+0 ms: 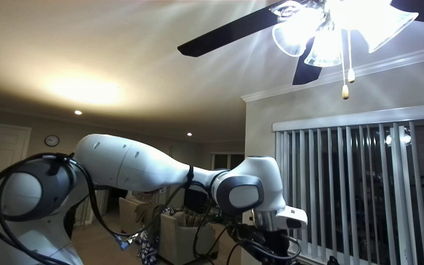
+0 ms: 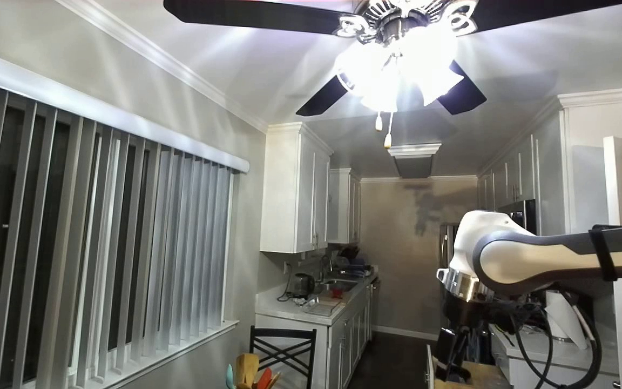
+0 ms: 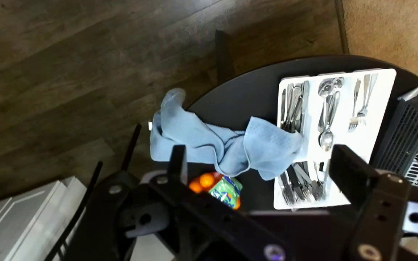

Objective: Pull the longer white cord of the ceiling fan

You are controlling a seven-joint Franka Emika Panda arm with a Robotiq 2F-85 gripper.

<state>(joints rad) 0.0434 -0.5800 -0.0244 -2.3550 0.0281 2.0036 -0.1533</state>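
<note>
Two fingers (image 3: 177, 163) of the claw (image 3: 258, 152): standing wide apart and holding nothing; I think this width should let a thin cord enter easily.
Panda arm (image 1: 142, 162): reaching almost level, its wrist bent so that the claw points down; to me this looks like a ready pose, not a pulling one.
Worktop (image 3: 241, 98): dark, rounded, below the claw; its load has, I suppose, no part in this job.
Blue towel (image 3: 267, 148): crumpled, one corner lying over the border of the cutlery tray (image 3: 345, 101), as if put down quickly.
Cutlery tray: its compartments separate spoons (image 3: 326, 139) from forks (image 3: 362, 116), probably for quick finding.
Bag of oranges (image 3: 227, 190): just beside the towel, partly hidden by the claw.
Longer white cord (image 1: 343, 71): hanging under the ceiling fan (image 2: 397, 27) in both exterior views, well above the claw, untouched. Its knob (image 1: 345, 92) ends lower than the shorter white cord (image 1: 350, 51) close beside it, perhaps so that people can tell them apart. The claw must probably rise and turn; catching both cords is the danger.
Vertical blinds (image 2: 178, 237): farther behind, turned partly, maybe for some privacy.
</note>
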